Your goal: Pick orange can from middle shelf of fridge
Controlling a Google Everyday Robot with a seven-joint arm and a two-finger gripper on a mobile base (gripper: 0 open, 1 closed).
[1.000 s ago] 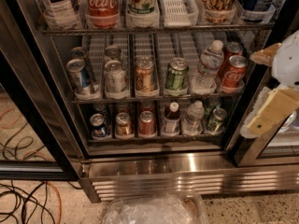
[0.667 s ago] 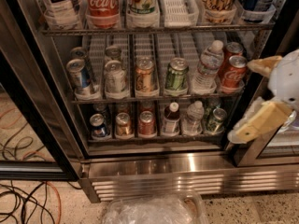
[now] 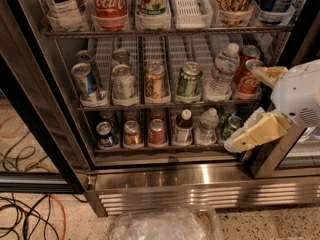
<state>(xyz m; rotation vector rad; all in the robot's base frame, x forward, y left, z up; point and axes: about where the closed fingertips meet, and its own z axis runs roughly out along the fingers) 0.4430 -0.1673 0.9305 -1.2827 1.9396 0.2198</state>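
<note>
The orange can stands upright at the front of the middle shelf of the fridge, in the centre lane. A silver can is on its left and a green can on its right. My gripper is at the right edge of the view, in front of the right end of the middle and lower shelves. Its cream fingers are spread apart and hold nothing. It is well to the right of the orange can, with a water bottle and red Coca-Cola cans between.
Drinks, one a Coca-Cola can, stand on the top rack. Cans and small bottles fill the bottom shelf. The black-edged door stands open at left. Cables lie on the floor. A clear plastic bag is at the bottom.
My gripper has moved left and down, further into view, closer to the right end of the shelves. The cans have not moved.
</note>
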